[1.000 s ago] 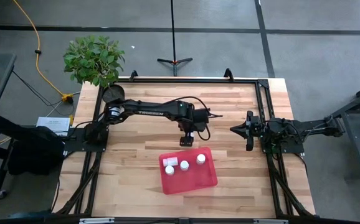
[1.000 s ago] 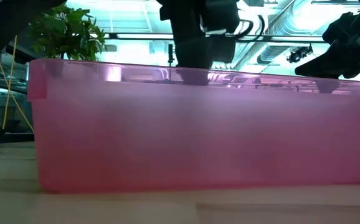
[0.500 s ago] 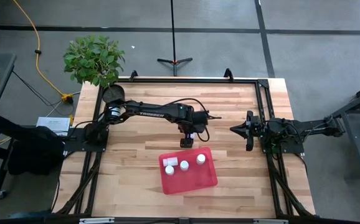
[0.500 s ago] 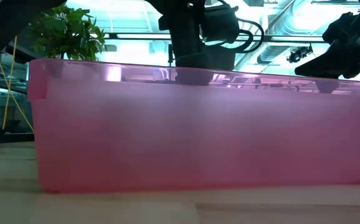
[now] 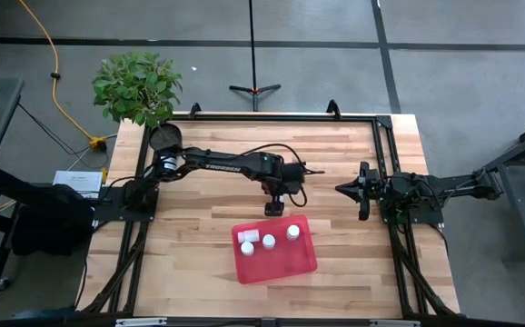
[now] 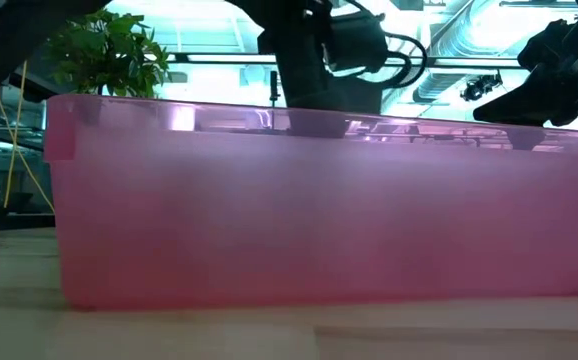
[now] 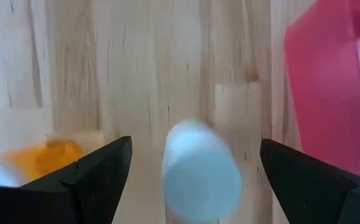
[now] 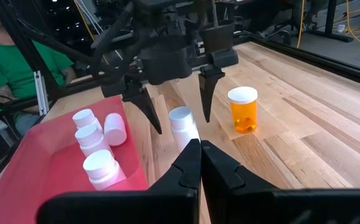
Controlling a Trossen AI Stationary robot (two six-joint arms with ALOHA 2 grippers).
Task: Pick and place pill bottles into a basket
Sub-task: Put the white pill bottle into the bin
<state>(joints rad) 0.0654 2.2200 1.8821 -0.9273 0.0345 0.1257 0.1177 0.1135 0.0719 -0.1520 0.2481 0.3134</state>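
Almost on the next bottle: left gripper straddles a white one beside the basket

Now the left gripper (image 8: 174, 102) hangs over the tabletop (image 5: 335, 154) just behind the red basket (image 5: 285, 263), its fingers spread wide with a white pill bottle (image 8: 183, 127) standing between them and touching neither. The left wrist view shows the same: the bottle's white cap (image 7: 202, 165) sits roughly midway between the two dark fingertips (image 7: 96, 171). An amber bottle (image 8: 243, 110) stands near it on the side away from the basket. The basket already holds bottles; the right wrist view counts four white ones (image 8: 93, 140), one lying on its side.

The right gripper (image 5: 364, 191) waits at the right edge of the tabletop, fingers pressed together and holding nothing.

To do this step well, the left gripper should probably come straight down so its fingers reach the bottle's body below the cap, stay centred, and close evenly so the small cylinder is not tipped or nudged aside. The outer finger needs to stay off the amber bottle. After the lift, the short carry must clear the basket's near wall before release.
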